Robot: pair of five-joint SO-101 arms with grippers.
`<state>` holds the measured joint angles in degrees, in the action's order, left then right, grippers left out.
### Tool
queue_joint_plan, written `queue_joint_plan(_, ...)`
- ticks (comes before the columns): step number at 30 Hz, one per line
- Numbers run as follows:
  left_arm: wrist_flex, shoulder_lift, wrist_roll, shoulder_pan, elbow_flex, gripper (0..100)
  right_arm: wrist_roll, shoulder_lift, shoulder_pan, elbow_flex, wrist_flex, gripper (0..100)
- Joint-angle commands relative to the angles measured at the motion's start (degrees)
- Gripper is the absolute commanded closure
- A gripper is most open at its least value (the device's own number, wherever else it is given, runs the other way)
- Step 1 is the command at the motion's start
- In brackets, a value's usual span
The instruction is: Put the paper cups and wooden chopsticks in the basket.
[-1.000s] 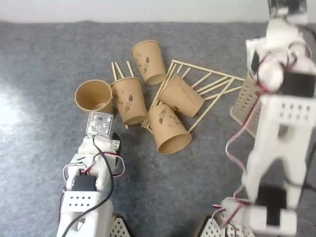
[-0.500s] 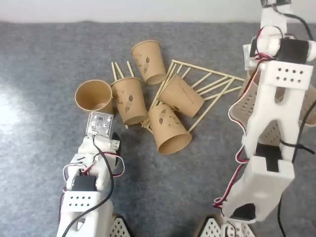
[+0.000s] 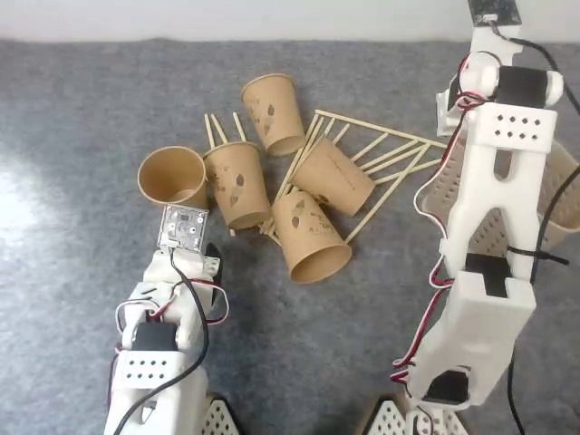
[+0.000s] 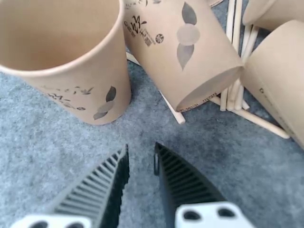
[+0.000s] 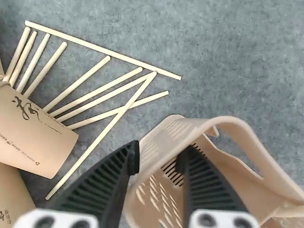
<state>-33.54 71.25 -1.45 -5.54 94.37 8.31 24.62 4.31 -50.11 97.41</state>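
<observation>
Left gripper (image 4: 140, 152): jaws only narrowly parted, nothing held; poised low over the grey carpeted table (image 3: 72, 118), just short of the upright cup.
Upright brown paper cup (image 3: 172, 177): standing on the table at the left of the group, not yet collected.
Four lying brown paper cups (image 3: 310, 236): tipped over mid-table, some resting across sticks.
Pale wooden chopsticks (image 3: 390, 149): scattered among and right of the cups.
Beige perforated plastic basket (image 3: 439, 195): at the right, no cup or stick seen inside.
Right gripper (image 5: 157, 154): jaws apart, basket rim between them.
Progress: judged not begun; all items remain outstanding.
</observation>
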Motion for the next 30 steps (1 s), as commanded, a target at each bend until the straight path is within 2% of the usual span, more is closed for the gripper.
queue_joint_plan(1, 1.41, 0.62, 0.18, 0.44, -0.22, 92, -0.09, -0.31, -0.57, -2.81, 2.07, 99.5)
queue_joint_plan(10, 1.41, 0.62, 0.18, 0.44, -0.22, 92, -0.18, -0.92, -0.75, -1.85, 5.76, 99.1)
queue_joint_plan(14, 1.41, 0.62, 0.18, 0.44, -0.22, 92, -0.53, -2.59, -3.47, 2.20, 5.67, 99.1)
queue_joint_plan(21, 1.49, 0.62, 0.18, 0.44, -0.40, 92, -6.15, -11.74, -6.99, 6.51, 5.67, 99.2)
queue_joint_plan(30, 1.49, 0.62, 0.09, 0.44, -0.40, 92, -8.26, -20.70, -7.25, 19.16, 5.58, 99.2)
